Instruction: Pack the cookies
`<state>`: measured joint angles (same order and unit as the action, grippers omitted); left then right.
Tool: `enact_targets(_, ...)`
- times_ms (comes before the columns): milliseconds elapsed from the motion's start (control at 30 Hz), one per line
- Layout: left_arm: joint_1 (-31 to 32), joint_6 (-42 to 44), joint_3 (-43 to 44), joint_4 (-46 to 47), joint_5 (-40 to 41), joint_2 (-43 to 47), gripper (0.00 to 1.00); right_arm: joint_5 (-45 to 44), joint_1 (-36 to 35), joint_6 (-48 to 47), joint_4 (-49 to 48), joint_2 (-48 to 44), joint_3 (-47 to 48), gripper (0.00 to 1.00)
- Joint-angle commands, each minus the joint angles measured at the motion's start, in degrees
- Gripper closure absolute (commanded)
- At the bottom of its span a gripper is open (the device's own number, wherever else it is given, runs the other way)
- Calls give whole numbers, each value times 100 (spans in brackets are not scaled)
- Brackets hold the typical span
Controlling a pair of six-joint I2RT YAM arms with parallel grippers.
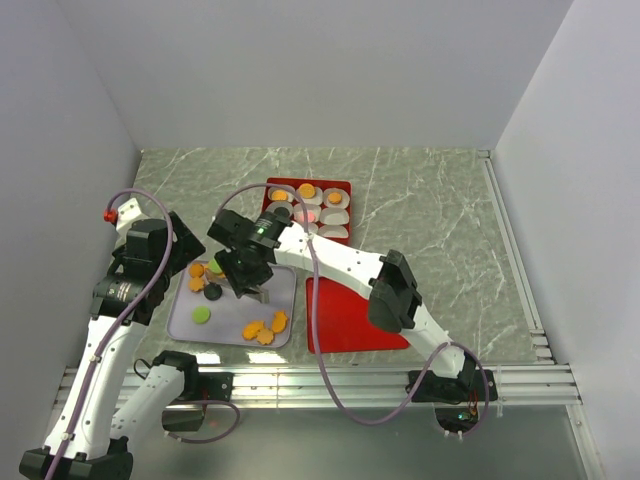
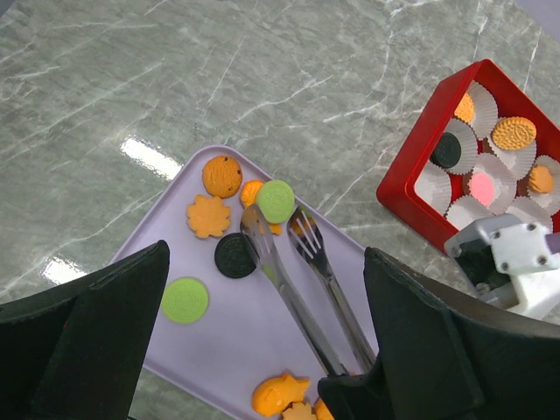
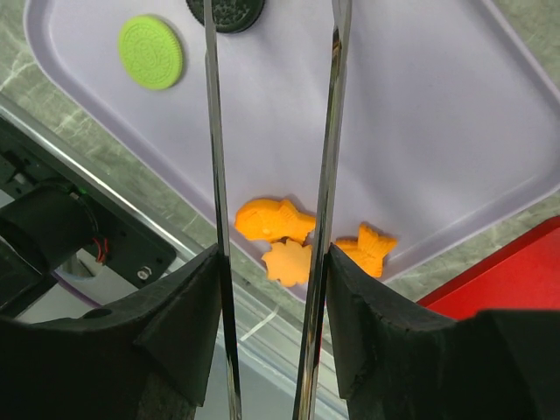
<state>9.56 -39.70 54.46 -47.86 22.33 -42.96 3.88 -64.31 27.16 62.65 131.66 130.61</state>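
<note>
Over the cookies [image 2: 221, 176] on the tray [image 3: 437, 131], tongs [image 2: 254, 229]; beyond, a red box [image 2: 411, 188].

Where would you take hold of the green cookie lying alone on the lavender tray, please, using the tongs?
By its rim, the tongs pinching opposite edges from above: the green cookie lies flat on the tray, nothing touching it.

No writing, label, brand mark or number can be read in any view. The green cookie [image 3: 150, 51] and the black cookie [image 3: 229, 10] carry a pressed surface pattern, but it is too fine to read as letters.
</note>
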Motion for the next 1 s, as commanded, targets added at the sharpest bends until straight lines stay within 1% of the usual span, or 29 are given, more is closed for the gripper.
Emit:
enact_targets(0,-25,33,74,92,0,33,1,-72,129,-26,-95,27,316,45)
enact_targets(533,-33,42,91,92,-9,-46,2,254,209,88,-253,317,518,45)
enact_targets(633,-33,42,91,92,-9,-46,2,245,226,88,-245,317,510,48)
enact_targets(867,-33,42,83,101,-9,-37,2,122,288,88,-271,89,264,61)
enact_targets(967,-33,42,83,101,-9,-28,2,43,323,88,-219,-34,263,63)
